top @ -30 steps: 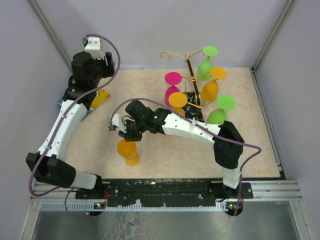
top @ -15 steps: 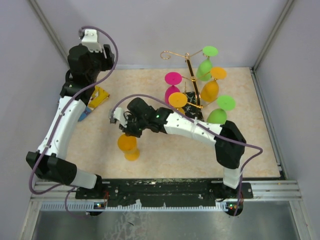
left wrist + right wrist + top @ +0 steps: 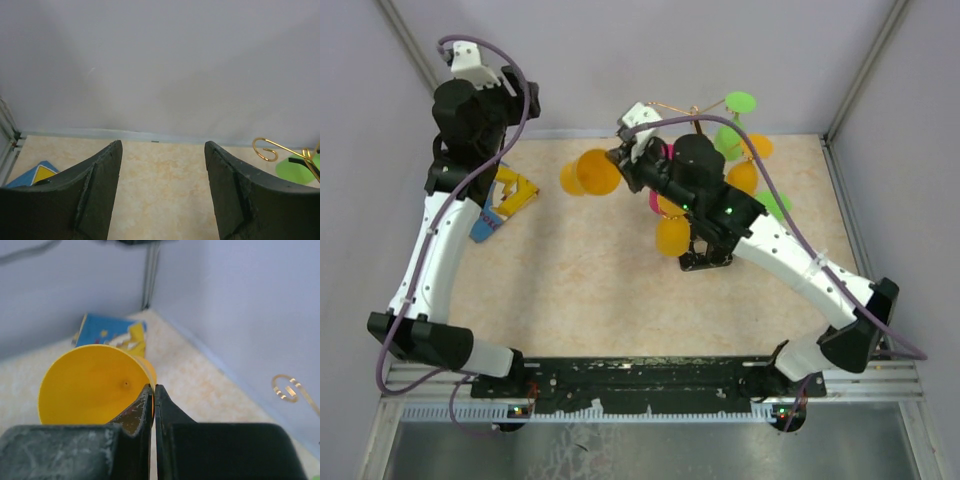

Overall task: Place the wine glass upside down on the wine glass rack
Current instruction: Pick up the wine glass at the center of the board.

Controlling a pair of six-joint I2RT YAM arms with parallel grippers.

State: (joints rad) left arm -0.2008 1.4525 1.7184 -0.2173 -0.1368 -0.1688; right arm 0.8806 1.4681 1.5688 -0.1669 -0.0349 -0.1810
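Observation:
My right gripper [image 3: 617,165] is shut on the rim of the bowl of an orange wine glass [image 3: 597,172] and holds it on its side, high above the table, just left of the rack. In the right wrist view the fingers [image 3: 145,405] pinch the bowl's rim [image 3: 92,385]. The wine glass rack [image 3: 698,122] is gold wire on a black marbled base [image 3: 705,258]. Green [image 3: 730,140], orange [image 3: 672,236] and pink glasses hang on it upside down. One free gold spiral [image 3: 284,388] shows to the right. My left gripper [image 3: 162,165] is open, empty and raised at the back left.
A blue and yellow flat object [image 3: 505,200] lies on the table at the back left, under the left arm; it also shows in the right wrist view [image 3: 112,332]. Grey walls close the back and both sides. The rack's arms stick out toward my right wrist.
My right arm has lifted the orange glass off the front-left table and carried it up and back beside the rack. My left arm has risen.

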